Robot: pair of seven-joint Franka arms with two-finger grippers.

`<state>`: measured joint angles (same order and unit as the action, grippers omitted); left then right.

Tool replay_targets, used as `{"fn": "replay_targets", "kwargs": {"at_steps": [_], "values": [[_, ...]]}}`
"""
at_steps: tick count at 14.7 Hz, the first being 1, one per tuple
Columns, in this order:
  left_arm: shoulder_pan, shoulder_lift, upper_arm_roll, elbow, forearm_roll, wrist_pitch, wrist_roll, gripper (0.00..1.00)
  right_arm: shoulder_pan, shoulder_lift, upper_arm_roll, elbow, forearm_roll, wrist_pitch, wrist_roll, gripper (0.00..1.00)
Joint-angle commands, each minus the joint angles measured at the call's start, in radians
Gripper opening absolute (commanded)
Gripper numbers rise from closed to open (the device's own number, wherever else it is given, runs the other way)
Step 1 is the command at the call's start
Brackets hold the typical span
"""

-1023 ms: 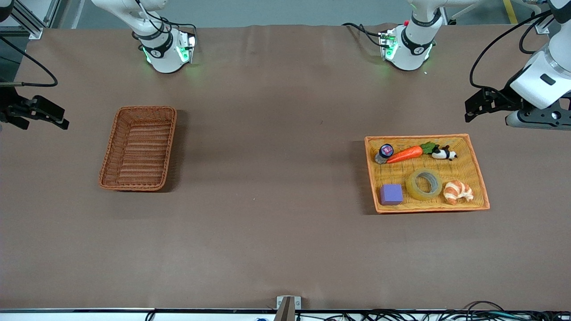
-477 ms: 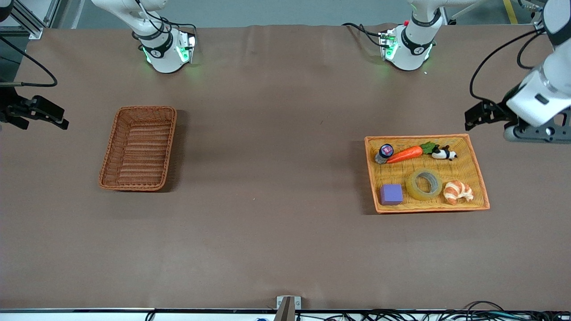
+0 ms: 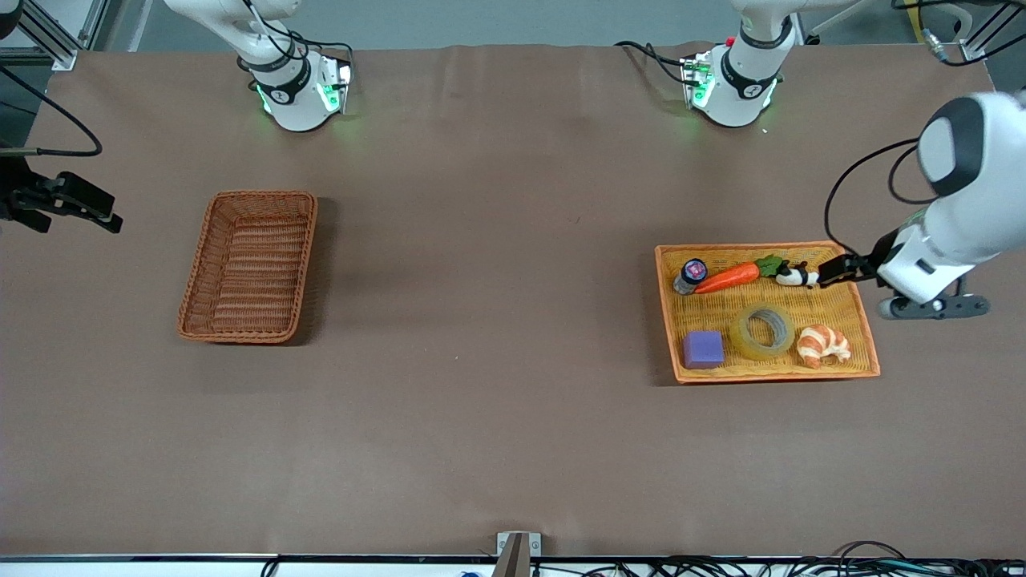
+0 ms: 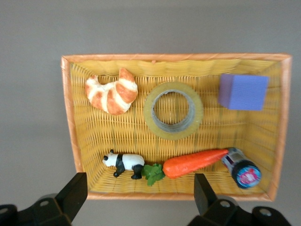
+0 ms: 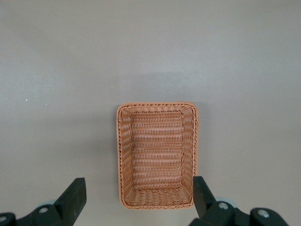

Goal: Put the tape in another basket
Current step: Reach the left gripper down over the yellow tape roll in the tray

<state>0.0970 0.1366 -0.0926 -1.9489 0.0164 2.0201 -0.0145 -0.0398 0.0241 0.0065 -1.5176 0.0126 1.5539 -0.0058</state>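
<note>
Brown cloth covers the counter [image 3: 497,240] across the whole front view. At the right edge of that frame the left claw [image 3: 834,271] hangs in the air over the upper right corner of the flat orange-yellow tray [image 3: 862,336], its fingers [image 4: 75,193] spread wide apart and holding nothing. Just under it in the tray lies a toy panda [image 3: 797,276], with a carrot [image 3: 729,276] beside it and a small dark-capped bottle [image 3: 689,275] at the carrot's tip. Lower in the frame, the tape [image 3: 761,331] lies flat in the tray between a purple block [image 3: 703,349] and a croissant [image 3: 823,344]; in the left wrist view the tape [image 4: 173,110] sits near the centre of the frame, its core hole facing up. Well apart, in the left half of the front frame, the reddish-brown basket [image 3: 200,272] holds nothing. The right claw [image 3: 88,210] waits at the left edge of that frame, over the cloth beside the basket, its fingers [image 5: 75,197] also spread, with the basket [image 5: 123,155] in the lower middle of its wrist view.
</note>
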Motion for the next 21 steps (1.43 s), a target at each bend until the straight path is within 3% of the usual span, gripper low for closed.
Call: {"fn": "replay_targets", "kwargs": {"at_steps": [1,7,9,15,19,21], "values": [[0.004,0.047,-0.001,-0.058,0.030,0.098,0.007,1.00,-0.023,-0.003,0.012,-0.004,0.021,0.000,-0.013,1.00],[-0.003,0.188,-0.001,-0.051,0.031,0.222,-0.008,1.00,-0.023,-0.003,0.012,-0.003,0.021,0.000,-0.013,1.00],[-0.002,0.231,-0.001,-0.048,0.031,0.284,-0.015,0.96,-0.026,-0.003,0.012,-0.003,0.021,0.003,-0.013,1.00],[-0.014,0.311,-0.001,-0.047,0.031,0.379,-0.044,0.93,-0.026,-0.001,0.010,-0.004,0.021,0.000,-0.013,1.00],[-0.014,0.354,0.001,-0.047,0.031,0.397,-0.053,0.75,-0.026,-0.003,0.010,-0.004,0.021,-0.001,-0.013,1.00],[-0.014,0.363,0.001,-0.048,0.033,0.401,-0.053,0.55,-0.026,-0.003,0.010,-0.004,0.021,-0.003,-0.013,1.00]]}}
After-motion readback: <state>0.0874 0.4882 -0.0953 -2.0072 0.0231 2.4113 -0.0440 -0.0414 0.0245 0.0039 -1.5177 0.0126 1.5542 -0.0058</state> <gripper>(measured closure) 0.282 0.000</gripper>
